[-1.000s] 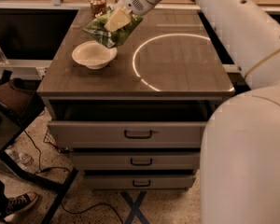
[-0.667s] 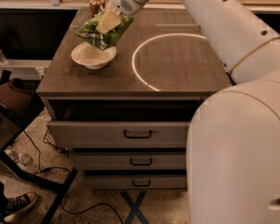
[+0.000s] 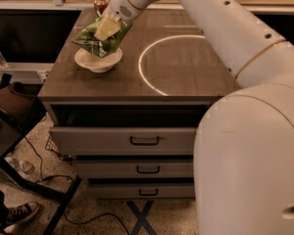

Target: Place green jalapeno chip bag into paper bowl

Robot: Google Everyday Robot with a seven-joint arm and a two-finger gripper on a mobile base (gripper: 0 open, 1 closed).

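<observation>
Across the right side of the view, behind and to the right of the jaws, the robot's white arm (image 3: 225, 28) sweeps down from the upper middle into the bulky white body (image 3: 250, 165) at the lower right. Beneath the jaws lies the brown wood-grain counter (image 3: 186, 77), and under its front edge sit three grey drawers (image 3: 144, 141) with dark handles, the top one pulled slightly out. To the right of the jaws a thin white ring (image 3: 140, 67) is marked on the counter.

At the arm's end, over the counter's left rear part, the gripper (image 3: 108, 28) has its jaws closed on the green jalapeno chip bag (image 3: 95, 40); one pale yellow finger (image 3: 107, 29) presses across the bag's upper face. The bag hangs tilted from the jaws, its lower end down and to the left, directly over the paper bowl (image 3: 99, 62). Its bottom edge overlaps the bowl's far rim in the view, and whether it touches the bowl cannot be told. The bowl stands upright on the counter just below the jaws. Beyond the jaws, at the counter's back edge, stands a brown-red can (image 3: 101, 3). Far below and left of the jaws, a sneaker (image 3: 14, 214) rests on the speckled floor.
</observation>
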